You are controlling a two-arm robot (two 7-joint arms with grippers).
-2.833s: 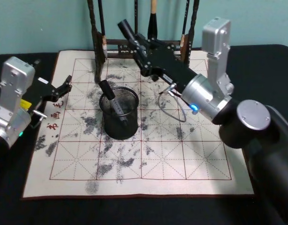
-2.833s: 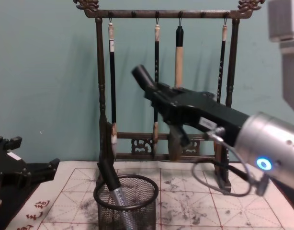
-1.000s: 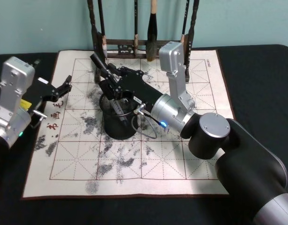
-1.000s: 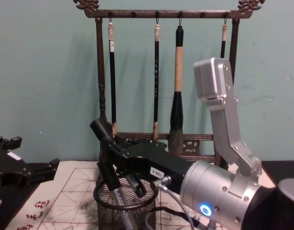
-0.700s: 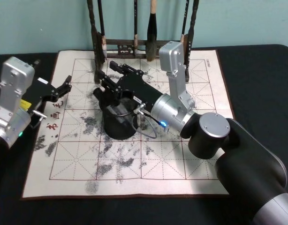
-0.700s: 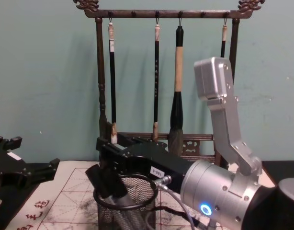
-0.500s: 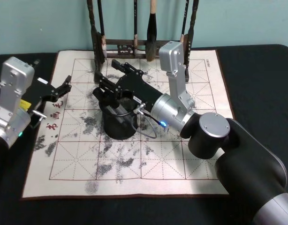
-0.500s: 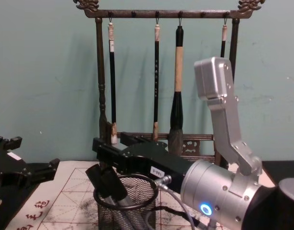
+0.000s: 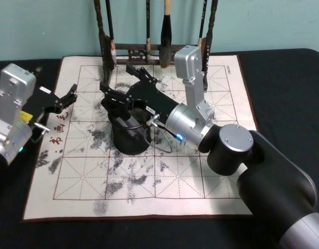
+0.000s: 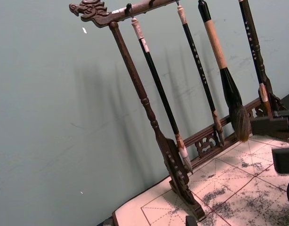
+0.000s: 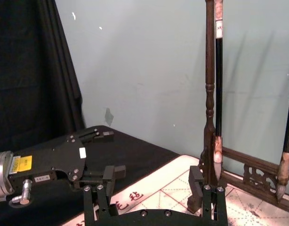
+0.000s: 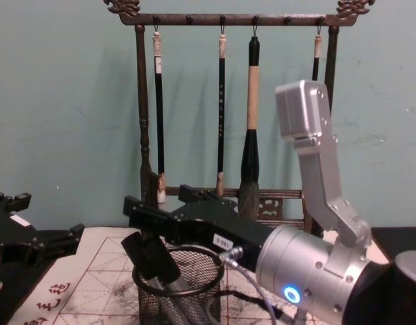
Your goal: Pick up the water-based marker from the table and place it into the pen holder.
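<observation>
**Four cameras, one brush rack**

The head camera looks steeply down on the paper mat [image 9: 149,176]. The chest camera sits low, facing the brush rack [image 12: 228,19] close up. Both wrist cameras look across the table toward that same rack and wall.

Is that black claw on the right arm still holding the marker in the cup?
Apart. In the chest view the right tool is open above the pen holder, and the marker leans on the rim below, a gap between them.
</observation>
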